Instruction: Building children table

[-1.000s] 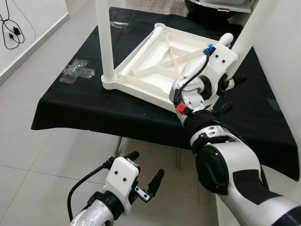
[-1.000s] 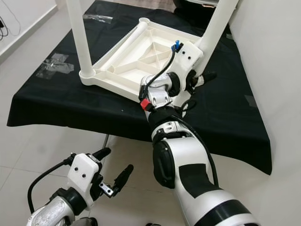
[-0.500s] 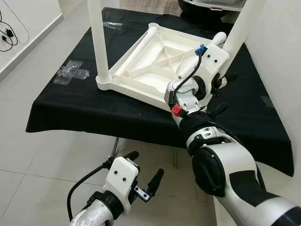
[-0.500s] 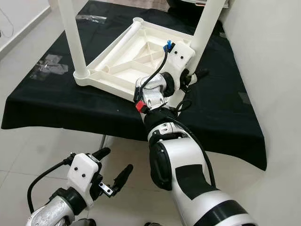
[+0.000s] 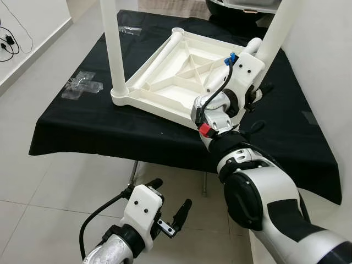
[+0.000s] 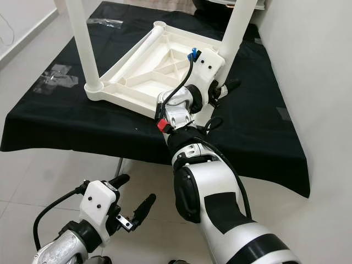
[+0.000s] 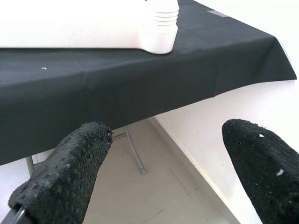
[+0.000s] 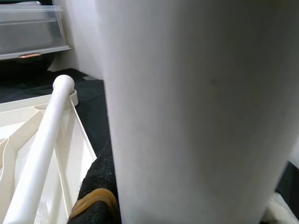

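The white tabletop (image 5: pixel 176 82) lies upside down on a black-clothed table (image 5: pixel 99 126). One white leg (image 5: pixel 109 49) stands upright in its near-left corner. A loose leg (image 5: pixel 157 58) lies along the tabletop's left side and another, on its right side, appears in the right wrist view (image 8: pixel 42 149). My right gripper (image 6: pixel 223 83) is shut on a second upright leg (image 5: pixel 274 33) at the right corner, well above its base. That leg (image 8: pixel 196 112) looms close in the right wrist view, with one black finger (image 8: pixel 98 186) against it. My left gripper (image 5: pixel 171 193) hangs open over the floor before the table, holding nothing (image 7: pixel 163 163).
Crumpled clear wrap (image 5: pixel 81 88) lies on the cloth at the left, and another piece (image 5: pixel 129 30) at the back. A white wall (image 5: pixel 330 66) runs close along the table's right side. Cables (image 5: pixel 8 41) hang against a wall at far left. A clear bin (image 5: pixel 242 5) stands behind.
The whole picture has shifted a little, so the camera moved. My right gripper stays on the upright leg and the left arm has not moved.
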Controlling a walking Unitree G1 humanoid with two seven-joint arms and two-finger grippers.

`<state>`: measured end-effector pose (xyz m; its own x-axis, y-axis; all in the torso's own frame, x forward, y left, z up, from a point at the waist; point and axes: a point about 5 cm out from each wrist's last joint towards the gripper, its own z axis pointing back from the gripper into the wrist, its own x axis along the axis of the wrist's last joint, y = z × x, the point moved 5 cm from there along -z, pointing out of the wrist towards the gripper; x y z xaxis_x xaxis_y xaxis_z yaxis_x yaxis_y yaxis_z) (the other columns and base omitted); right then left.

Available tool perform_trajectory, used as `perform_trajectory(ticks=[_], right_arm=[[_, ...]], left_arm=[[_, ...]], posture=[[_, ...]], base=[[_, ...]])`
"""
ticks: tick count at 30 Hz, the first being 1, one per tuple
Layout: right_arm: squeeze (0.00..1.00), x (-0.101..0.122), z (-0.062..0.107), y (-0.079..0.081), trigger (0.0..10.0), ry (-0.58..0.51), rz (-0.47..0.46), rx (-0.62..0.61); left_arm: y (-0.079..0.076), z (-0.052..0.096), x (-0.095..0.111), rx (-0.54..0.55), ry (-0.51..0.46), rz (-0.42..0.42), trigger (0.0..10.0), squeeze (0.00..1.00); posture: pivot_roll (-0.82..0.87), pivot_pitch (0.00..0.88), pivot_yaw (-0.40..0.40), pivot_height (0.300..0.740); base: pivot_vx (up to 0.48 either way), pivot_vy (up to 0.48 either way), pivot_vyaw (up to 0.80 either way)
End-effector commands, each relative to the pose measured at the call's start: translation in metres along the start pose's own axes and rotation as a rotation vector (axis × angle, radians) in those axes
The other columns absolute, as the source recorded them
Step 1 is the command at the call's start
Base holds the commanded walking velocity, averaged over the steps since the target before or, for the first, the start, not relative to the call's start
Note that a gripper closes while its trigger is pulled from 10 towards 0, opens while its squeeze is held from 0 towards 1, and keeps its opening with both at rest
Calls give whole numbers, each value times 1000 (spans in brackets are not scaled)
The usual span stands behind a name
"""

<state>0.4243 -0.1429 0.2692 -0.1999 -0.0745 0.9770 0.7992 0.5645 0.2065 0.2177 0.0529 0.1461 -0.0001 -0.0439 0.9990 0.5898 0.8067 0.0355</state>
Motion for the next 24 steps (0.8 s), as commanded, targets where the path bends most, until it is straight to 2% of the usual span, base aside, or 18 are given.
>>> perform_trajectory(ticks=[1, 15, 16, 21, 22, 24], right_arm=[[0, -25, 5, -3, 10000, 65, 67, 1], [0, -33, 18, 4, 10000, 71, 89, 60], [1000, -32, 18, 5, 10000, 68, 89, 65], [1000, -31, 18, 5, 10000, 58, 88, 65], [0, -29, 18, 5, 10000, 51, 85, 60], [0, -28, 18, 5, 10000, 49, 81, 57]], left_arm=[[-1, 1, -6, -3, 20, 3, 10000, 0], [-2, 0, -6, 0, 17, 4, 10000, 0], [-2, 0, -6, 0, 17, 4, 10000, 0], [-2, 0, -6, 1, 17, 5, 10000, 0], [-2, 1, -7, 1, 17, 5, 10000, 0], [-2, 1, -6, 1, 17, 5, 10000, 0]], posture=[[158, 169, -132, 740], [154, 171, -136, 740], [154, 171, -137, 740], [154, 171, -138, 740], [153, 172, -138, 740], [153, 172, -138, 740]], base=[[0, 0, 0], [0, 0, 0], [0, 0, 0], [0, 0, 0], [0, 0, 0], [0, 0, 0]])
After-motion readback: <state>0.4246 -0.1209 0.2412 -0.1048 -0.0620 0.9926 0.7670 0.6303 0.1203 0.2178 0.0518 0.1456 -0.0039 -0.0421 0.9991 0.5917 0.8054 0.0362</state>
